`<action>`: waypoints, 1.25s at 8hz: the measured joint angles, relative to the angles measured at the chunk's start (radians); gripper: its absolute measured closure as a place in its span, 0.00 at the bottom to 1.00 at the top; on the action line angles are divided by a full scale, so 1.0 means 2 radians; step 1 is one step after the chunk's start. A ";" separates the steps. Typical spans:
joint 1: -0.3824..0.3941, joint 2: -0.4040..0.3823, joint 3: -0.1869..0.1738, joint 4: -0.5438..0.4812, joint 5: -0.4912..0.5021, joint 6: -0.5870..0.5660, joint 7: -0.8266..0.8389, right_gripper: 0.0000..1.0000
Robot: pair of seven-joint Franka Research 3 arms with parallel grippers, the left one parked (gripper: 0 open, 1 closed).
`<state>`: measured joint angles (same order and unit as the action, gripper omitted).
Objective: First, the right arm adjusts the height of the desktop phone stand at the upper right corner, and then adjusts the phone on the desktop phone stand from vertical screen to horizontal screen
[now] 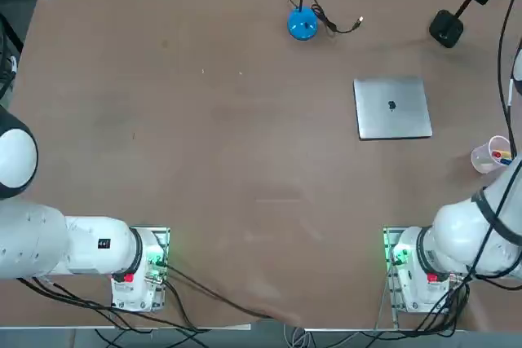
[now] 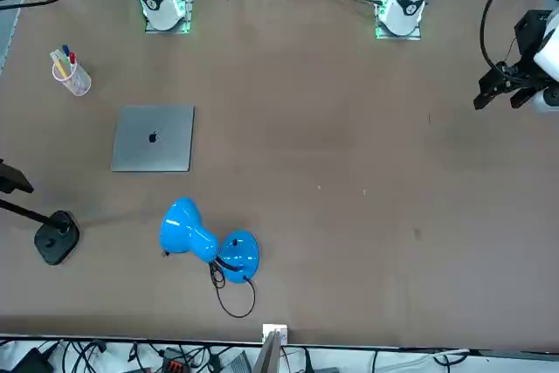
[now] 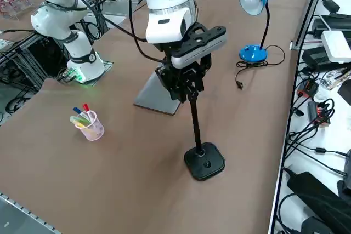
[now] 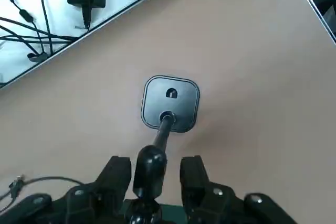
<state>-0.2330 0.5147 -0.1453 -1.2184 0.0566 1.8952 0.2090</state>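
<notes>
- desktop phone stand (image 3: 204, 160) at desk's (image 3: 137, 179) far right corner; its pole runs up between right end effector (image 4: 155, 174) fingers
- fingers spread, gaps either side (not pinching)
- matte black rounded-square base, thin pole

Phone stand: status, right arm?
Right gripper jaws straddling the phone stand pole top, not yet clamped. Base flat on table. Laptop, pen cup clear.

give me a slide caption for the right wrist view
Right gripper straddles the top of the phone stand's pole, a finger on each side, square base on the brown table below.
</notes>
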 joint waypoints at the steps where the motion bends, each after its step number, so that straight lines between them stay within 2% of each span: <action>1: 0.000 0.000 0.000 0.000 0.000 0.000 0.001 0.46; 2: 0.000 0.000 0.000 0.001 0.000 0.000 0.001 0.51; 3: 0.000 0.000 0.000 0.001 0.000 0.001 0.004 0.70; 10: 0.002 0.005 0.001 0.007 -0.002 0.002 0.013 0.70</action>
<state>-0.2294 0.5256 -0.1440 -1.2038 0.0534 1.8985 0.2354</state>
